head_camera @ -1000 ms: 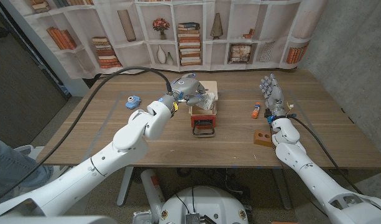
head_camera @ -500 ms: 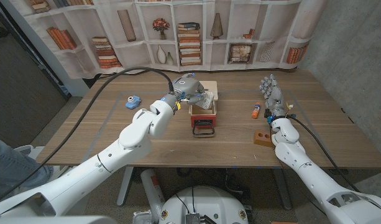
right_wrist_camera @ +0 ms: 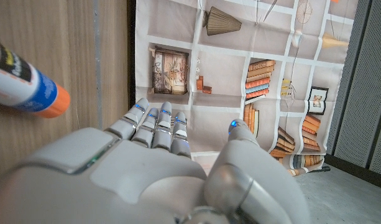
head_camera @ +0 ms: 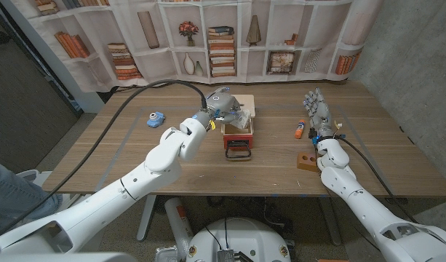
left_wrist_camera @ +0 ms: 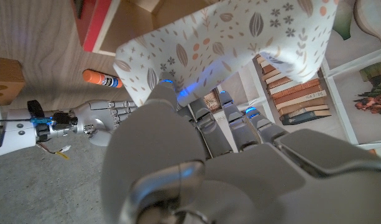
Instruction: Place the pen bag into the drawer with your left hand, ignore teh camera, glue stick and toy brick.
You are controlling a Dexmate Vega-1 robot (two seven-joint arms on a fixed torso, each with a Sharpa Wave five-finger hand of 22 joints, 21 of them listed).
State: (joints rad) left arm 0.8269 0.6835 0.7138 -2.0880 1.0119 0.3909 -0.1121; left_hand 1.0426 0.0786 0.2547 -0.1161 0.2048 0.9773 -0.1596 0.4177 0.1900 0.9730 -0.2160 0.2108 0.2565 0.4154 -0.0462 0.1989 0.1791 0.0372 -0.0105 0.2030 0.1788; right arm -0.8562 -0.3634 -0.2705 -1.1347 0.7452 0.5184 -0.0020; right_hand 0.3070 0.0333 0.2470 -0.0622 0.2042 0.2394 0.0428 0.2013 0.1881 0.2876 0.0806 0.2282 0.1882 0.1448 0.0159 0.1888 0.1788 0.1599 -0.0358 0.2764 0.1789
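Observation:
My left hand holds the white patterned pen bag over the open red drawer at the table's middle. In the left wrist view the pen bag hangs from my fingers in front of the printed bookshelf backdrop. My right hand is held level at the right of the table, fingers pointing forward, holding nothing. It also appears in the left wrist view as the right hand beside the glue stick.
A blue toy camera lies to the left. A glue stick and a brown toy brick lie near my right hand. The drawer's black handle faces me. A printed bookshelf backdrop hangs behind the table.
My left hand has shifted slightly right and away with the pen bag, staying over the drawer. The right hand has not moved.

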